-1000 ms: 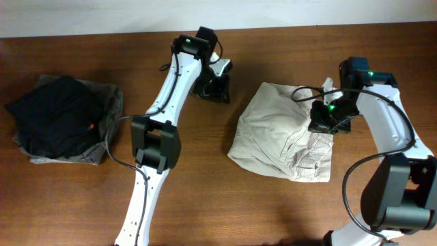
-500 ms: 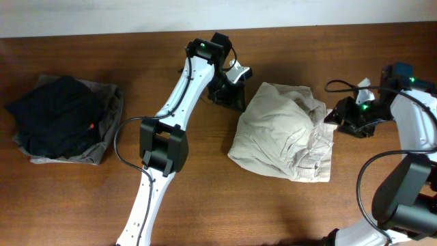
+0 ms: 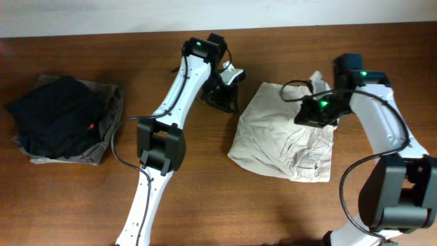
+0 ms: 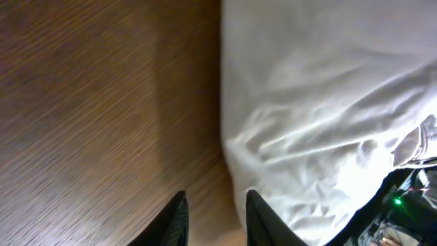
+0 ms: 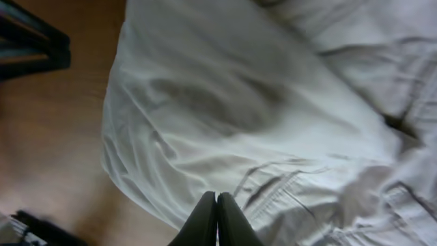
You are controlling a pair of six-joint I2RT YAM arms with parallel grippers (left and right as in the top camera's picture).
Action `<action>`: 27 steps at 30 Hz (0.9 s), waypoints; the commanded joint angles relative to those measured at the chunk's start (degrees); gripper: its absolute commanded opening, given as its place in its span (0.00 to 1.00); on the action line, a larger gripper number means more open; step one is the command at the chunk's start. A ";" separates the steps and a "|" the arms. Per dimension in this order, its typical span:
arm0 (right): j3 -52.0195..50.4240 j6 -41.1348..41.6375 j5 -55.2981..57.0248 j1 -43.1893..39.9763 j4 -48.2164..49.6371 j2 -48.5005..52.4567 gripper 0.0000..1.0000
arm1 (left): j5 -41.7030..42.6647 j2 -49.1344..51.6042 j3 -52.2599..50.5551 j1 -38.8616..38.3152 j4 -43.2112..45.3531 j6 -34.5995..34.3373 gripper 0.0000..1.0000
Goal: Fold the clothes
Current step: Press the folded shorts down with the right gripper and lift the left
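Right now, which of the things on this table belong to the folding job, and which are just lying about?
Part of the job:
- the beige shorts, rumpled, between the two arms

Just lying about:
- the black garment, piled at the table's other end
- the grey-olive cloth under it

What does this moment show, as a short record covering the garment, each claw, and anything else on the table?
garment: beige shorts, wrinkled and bunched, right of centre on the table
left claw: open, nothing between its fingers, beside the shorts' left edge over bare wood
right claw: shut, above the shorts' upper right part; a pinch on cloth cannot be confirmed
other items: black garment lying on a grey-olive cloth, far left
fold: not yet neat
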 commanded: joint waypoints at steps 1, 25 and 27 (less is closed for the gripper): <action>0.76 0.46 2.49 2.49 0.52 -0.74 0.07 | -0.46 -2.71 -0.22 1.31 -0.44 2.16 0.35; 0.66 10.91 7.41 3.06 -1.18 -0.37 0.07 | 28.26 -2.62 -17.68 -1.05 12.70 17.77 0.82; 0.66 10.91 7.41 3.06 -1.16 -0.37 0.07 | 29.24 -2.62 -17.68 -1.46 12.96 18.45 0.86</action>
